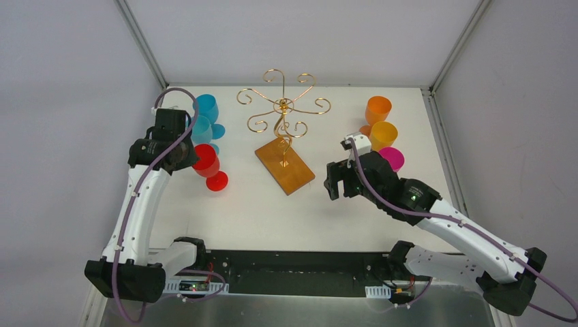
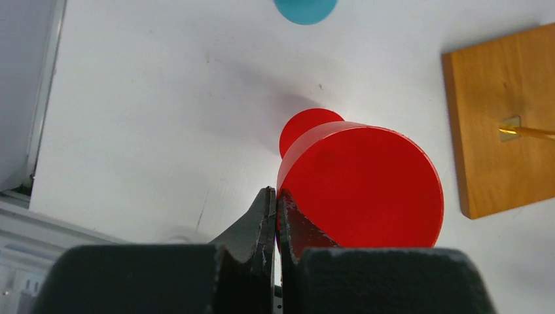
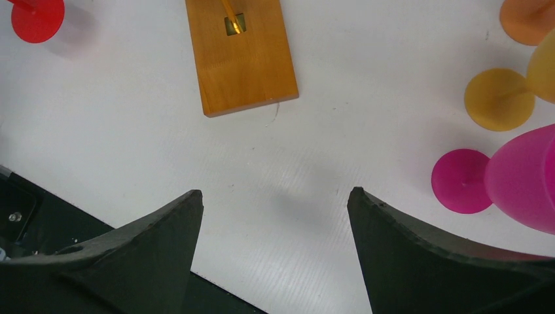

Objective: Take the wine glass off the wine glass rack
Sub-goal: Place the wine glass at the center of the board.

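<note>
We are looking at a wine glass rack [image 1: 290, 172] whose gold scroll arms are carrying nothing. It is standing mid-bench, well apart from both arms. The red wine glass [image 2: 360, 190] is held to the rack's left, just beside the blue glasses [image 1: 203, 112], with its foot still just above the bench [image 1: 272, 218]. We are judging the step in hand to be setting this glass down and releasing it.

The left jaws are clenched. In the left wrist view the near rim of the red wine glass is running straight into the slit between them, so we are reading this as a pinch on the bowl's wall. To do this well, we are wanting the foot lying flat before the jaws open. They should be opening without dragging the rim sideways, then lifting straight up. A tall glass on a small foot is looking easy to tip into the blue glasses.

The left arm [image 1: 140, 197] is reaching forward along the bench's left side, its wrist bending down over the glass. The right arm [image 1: 443, 218] is stretching in from the right, its wrist pointing down at bare bench between the rack's base and the magenta glass [image 3: 523, 183]. The right jaws are spread wide and grasping nothing.
</note>
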Robot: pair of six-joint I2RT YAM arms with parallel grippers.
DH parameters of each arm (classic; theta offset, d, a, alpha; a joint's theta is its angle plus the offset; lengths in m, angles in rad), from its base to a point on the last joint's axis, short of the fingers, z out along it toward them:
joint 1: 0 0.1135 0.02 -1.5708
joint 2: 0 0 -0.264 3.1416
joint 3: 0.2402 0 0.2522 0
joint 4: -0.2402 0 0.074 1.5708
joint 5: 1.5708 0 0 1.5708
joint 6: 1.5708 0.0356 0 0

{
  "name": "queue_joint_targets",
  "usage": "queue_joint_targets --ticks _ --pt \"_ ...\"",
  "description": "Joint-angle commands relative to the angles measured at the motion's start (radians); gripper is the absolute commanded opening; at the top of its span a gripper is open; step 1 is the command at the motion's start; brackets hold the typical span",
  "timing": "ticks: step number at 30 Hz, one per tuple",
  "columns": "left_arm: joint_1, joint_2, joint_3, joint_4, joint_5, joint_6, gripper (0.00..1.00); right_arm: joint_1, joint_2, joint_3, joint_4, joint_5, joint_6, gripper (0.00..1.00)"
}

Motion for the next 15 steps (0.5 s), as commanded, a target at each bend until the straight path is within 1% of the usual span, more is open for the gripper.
queue_joint_targets --ticks 1,5,10,15 --pt "0.051 0.041 0.054 0.002 -0.105 0.024 0.0 -0.002 -0.002 -0.004 0.019 -0.085 0.045 0.85" --pt "0.097 0.078 0.055 0.027 -0.14 0.011 0.0 -0.002 0.001 -0.006 0.025 -0.115 0.08 0.86" --pt "0.181 0.122 0.046 0.075 -0.12 -0.008 0.0 -0.002 -0.012 -0.02 0.06 -0.097 0.114 0.86" --pt "0.227 0.166 0.033 0.132 -0.094 -0.018 0.0 -0.002 -0.04 -0.05 0.102 -0.1 0.136 0.87"
